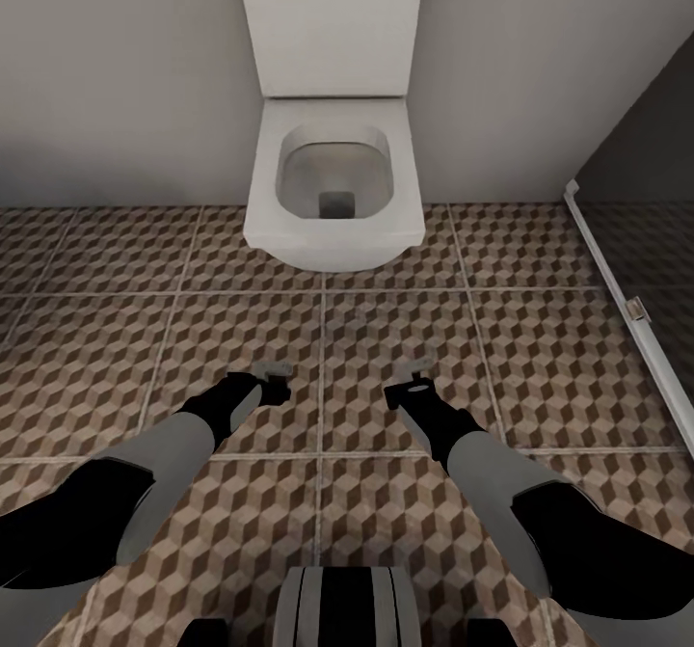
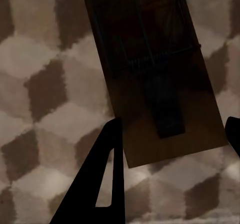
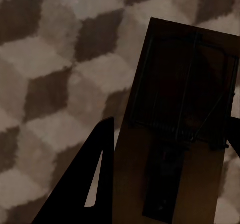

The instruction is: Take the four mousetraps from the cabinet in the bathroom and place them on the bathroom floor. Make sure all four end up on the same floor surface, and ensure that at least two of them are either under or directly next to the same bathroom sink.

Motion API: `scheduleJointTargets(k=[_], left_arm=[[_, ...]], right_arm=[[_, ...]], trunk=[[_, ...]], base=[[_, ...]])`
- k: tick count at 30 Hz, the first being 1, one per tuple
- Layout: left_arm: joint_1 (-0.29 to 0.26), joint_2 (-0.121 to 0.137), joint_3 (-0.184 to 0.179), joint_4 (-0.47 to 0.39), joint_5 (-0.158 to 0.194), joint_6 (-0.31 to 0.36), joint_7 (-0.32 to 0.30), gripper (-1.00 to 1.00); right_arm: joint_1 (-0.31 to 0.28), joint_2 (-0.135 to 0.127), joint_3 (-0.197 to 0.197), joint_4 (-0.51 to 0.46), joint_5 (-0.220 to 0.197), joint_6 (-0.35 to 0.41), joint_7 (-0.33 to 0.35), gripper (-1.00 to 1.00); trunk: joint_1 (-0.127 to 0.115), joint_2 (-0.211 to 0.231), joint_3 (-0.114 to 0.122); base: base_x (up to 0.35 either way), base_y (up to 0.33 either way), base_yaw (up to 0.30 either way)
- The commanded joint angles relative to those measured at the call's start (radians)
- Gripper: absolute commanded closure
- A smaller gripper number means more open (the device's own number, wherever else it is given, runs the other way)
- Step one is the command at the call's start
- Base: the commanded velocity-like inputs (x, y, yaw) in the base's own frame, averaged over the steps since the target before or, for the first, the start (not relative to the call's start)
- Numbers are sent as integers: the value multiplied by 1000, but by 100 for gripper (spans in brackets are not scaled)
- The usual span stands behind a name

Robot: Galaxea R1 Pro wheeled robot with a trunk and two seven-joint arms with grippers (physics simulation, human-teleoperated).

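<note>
Though two mousetraps are in my grasp, neither is on the floor yet. One mousetrap [image 2: 160, 78] shows in my left wrist view as a dark wooden board with wire across it, lying between my fingers, one finger [image 2: 100, 179] beside its long edge and the other just at the opposite edge. My left end effector [image 1: 273, 377] seems clamped on it, judging by how the board fills the span between the fingers. The second mousetrap [image 3: 185, 129] sits the same way in my right wrist view, so my right end effector [image 1: 413, 378] looks closed on that one too. From my head view both traps are too small to make out beyond pale shapes at the fingertips.

Below them lies the bathroom floor [image 1: 540, 338] with its cube pattern, and both arms hang above it. Straight ahead stands a white toilet [image 1: 333, 179], with a shower edge [image 1: 617, 285] off to my right. I judge the task about partway: these two need setting down near the sink, which I must turn to find, and the other two remain to be accounted for.
</note>
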Motion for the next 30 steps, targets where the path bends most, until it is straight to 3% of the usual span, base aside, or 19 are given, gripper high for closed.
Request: scheduleJointTargets(k=[1,14,30], left_arm=[[0,0,-7,-2,10,5,8,100],[0,0,-7,-2,10,5,8,100],[0,2,-7,-2,10,5,8,100]], right_arm=[[0,0,5,-1,0,7,-2,100],[0,0,5,-1,-1,7,-2,100],[0,0,5,-1,-2,7,-2,100]], trunk=[[0,0,-1],[0,0,-1],[0,0,-1]], base=[[0,0,0],[8,0,0],[169,5,0]])
